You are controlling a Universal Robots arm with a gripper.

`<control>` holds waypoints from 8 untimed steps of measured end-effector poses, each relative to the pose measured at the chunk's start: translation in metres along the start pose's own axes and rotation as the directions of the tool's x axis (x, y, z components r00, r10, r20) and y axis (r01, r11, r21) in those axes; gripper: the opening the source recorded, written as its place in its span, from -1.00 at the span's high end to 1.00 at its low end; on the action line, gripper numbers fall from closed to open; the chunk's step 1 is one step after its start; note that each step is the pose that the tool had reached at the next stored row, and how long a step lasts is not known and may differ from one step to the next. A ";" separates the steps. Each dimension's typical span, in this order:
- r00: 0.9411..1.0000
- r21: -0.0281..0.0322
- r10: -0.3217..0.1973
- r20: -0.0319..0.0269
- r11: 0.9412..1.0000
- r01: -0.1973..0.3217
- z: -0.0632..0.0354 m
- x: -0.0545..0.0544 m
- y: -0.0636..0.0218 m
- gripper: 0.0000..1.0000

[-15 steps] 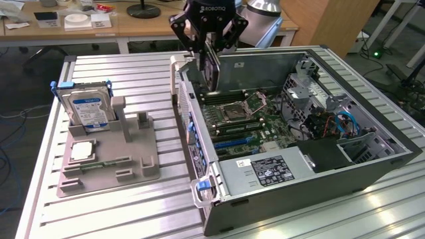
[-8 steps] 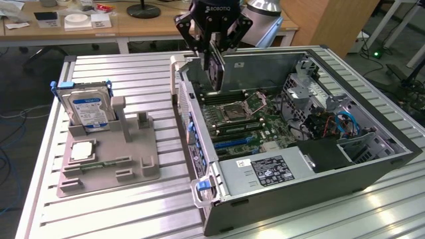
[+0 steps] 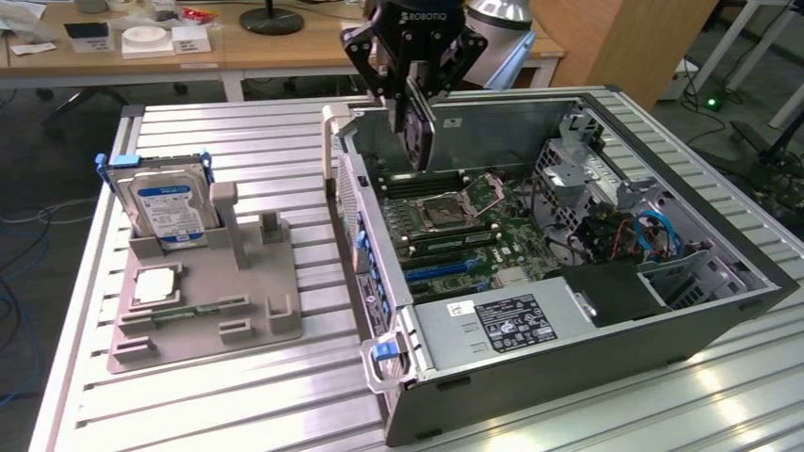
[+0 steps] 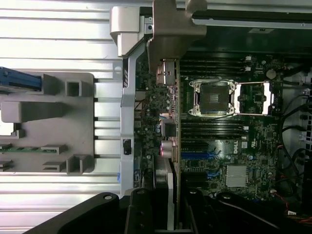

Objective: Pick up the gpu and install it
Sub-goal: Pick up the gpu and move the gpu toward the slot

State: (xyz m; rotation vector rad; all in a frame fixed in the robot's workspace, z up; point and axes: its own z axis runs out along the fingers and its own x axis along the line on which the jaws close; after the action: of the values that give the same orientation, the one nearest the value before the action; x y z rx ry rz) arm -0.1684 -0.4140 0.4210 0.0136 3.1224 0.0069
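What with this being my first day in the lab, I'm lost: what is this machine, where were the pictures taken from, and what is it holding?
It is a robot arm ending in a gripper, a clamp. One picture comes from a camera off the arm, the other from a camera on its wrist, looking down at the circuit board. The gripper is shut on the gpu, a card held upright over the open computer case. Beside it on the metal table, a gray holder carries a hard drive.
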 end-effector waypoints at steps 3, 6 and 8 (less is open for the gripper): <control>1.000 0.000 0.000 0.000 1.000 0.000 0.0001 -0.005 0.0000 0.44; 1.000 0.000 0.000 0.000 1.000 0.000 0.0003 -0.009 0.0000 0.44; 1.000 0.000 0.000 0.000 1.000 0.000 0.0004 -0.013 0.0001 0.44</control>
State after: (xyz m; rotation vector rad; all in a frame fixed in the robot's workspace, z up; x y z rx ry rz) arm -0.1554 -0.4140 0.4208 0.0136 3.1223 0.0070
